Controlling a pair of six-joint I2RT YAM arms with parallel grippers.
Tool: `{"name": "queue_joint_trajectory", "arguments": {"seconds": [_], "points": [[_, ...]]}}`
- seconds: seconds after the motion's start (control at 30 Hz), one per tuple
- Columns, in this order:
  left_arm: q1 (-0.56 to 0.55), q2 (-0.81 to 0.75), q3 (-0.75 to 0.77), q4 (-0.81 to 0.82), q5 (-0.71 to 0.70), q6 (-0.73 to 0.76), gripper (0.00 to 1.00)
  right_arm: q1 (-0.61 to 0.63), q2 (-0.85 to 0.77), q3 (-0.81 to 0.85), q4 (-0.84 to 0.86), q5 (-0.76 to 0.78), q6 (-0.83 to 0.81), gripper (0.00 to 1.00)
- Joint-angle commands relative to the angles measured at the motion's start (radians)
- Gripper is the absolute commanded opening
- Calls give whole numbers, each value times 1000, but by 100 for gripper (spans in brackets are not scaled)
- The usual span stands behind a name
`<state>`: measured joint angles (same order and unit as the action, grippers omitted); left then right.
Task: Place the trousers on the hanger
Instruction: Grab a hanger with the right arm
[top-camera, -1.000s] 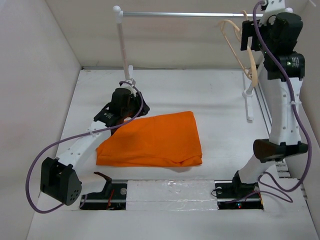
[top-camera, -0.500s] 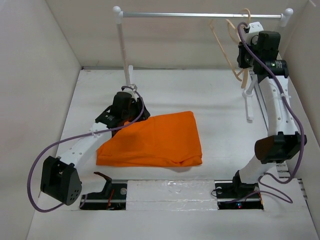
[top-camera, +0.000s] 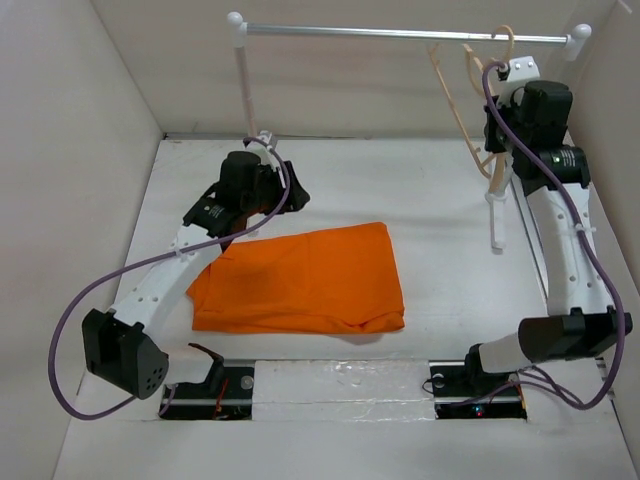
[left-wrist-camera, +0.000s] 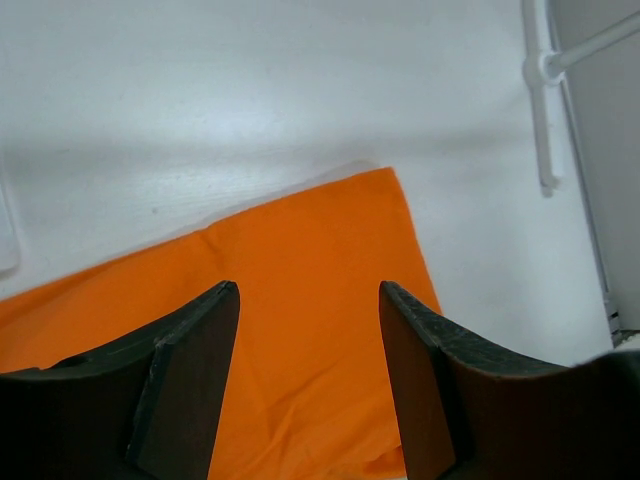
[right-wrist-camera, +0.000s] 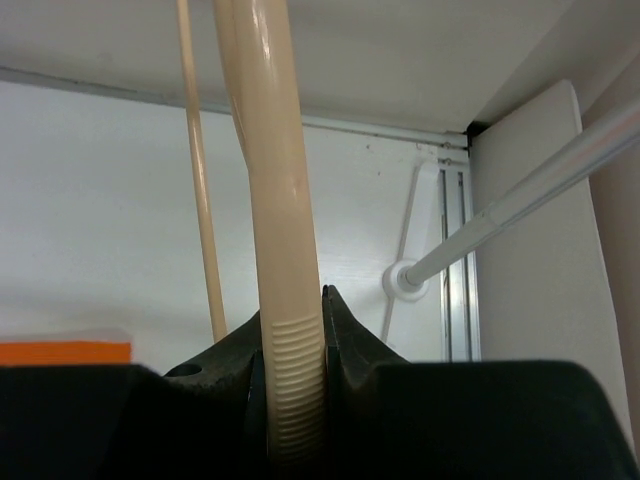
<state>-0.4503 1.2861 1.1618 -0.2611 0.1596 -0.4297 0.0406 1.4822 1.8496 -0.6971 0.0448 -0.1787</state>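
Up by the right end of the rail (top-camera: 400, 31), the right tool (right-wrist-camera: 295, 310) is pinching the hanger (right-wrist-camera: 275, 200) on its ribbed part. The left tool (left-wrist-camera: 308, 290) is hovering, spread, near the far edge of the trousers (top-camera: 310, 280), which are lying flat on the surface (top-camera: 440, 230).

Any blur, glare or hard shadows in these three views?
Top external: sharp, evenly lit, only a soft shadow at the near edge of the trousers. Left wrist: left gripper dark, trousers in focus. Right wrist: glossy highlight down the hanger, which sits close and slightly soft.
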Motion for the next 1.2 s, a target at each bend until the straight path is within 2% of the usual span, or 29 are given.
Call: {"name": "queue_joint_trajectory", "arguments": {"seconds": [0.0, 0.17, 0.3, 0.43, 0.57, 0.73, 0.9, 1.17], "points": [[1, 15, 110, -7, 57, 16, 55, 10, -105, -111, 122, 17, 8, 0], [1, 80, 206, -23, 96, 17, 54, 10, -135, -220, 162, 18, -4, 0], [-22, 81, 222, 11, 135, -13, 53, 33, -189, -286, 192, 41, -5, 0], [-125, 111, 291, 45, 130, -50, 51, 99, -270, -450, 185, 58, -4, 0], [-299, 188, 369, 97, 57, -95, 52, 174, -370, -639, 197, 64, 38, 0], [-407, 297, 406, 209, -23, -176, 56, 243, -459, -838, 211, 73, 103, 0], [-455, 392, 406, 333, -65, -251, 57, 330, -488, -966, 228, 110, 159, 0], [-455, 530, 438, 362, -100, -345, 55, 442, -505, -1009, 232, 162, 238, 0]]}}
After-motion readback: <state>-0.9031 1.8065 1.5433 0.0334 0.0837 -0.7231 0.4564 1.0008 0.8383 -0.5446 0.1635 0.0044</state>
